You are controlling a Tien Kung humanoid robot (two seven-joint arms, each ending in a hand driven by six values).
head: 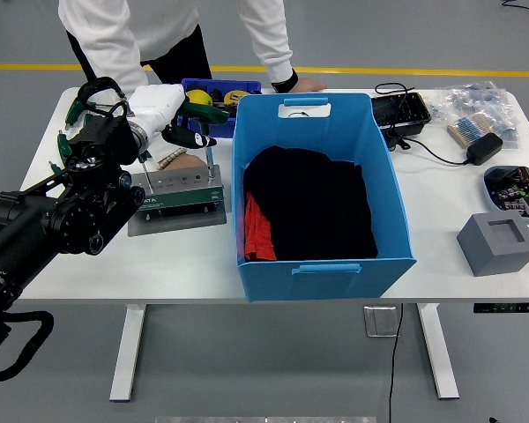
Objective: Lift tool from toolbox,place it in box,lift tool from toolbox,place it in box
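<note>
Blue box (322,256) holding black and red cloth (310,204), small blue toolbox (213,89) behind

Box (322,256) mid-tabletop (185,256), toolbox (219,92) behind its left corner, block (499,243) far right, charger (481,147) behind it.

Left hand (163,110) over the grey toolbox (176,198), fingers (194,139) curled near a tool. Blue box (322,198) on white worktop (441,238) holds black and red cloth. Person stands at far side.

Light-blue box (322,256), black and red cloth (309,211) inside, dark-blue toolbox (213,88), perhaps yellow-filled
</note>
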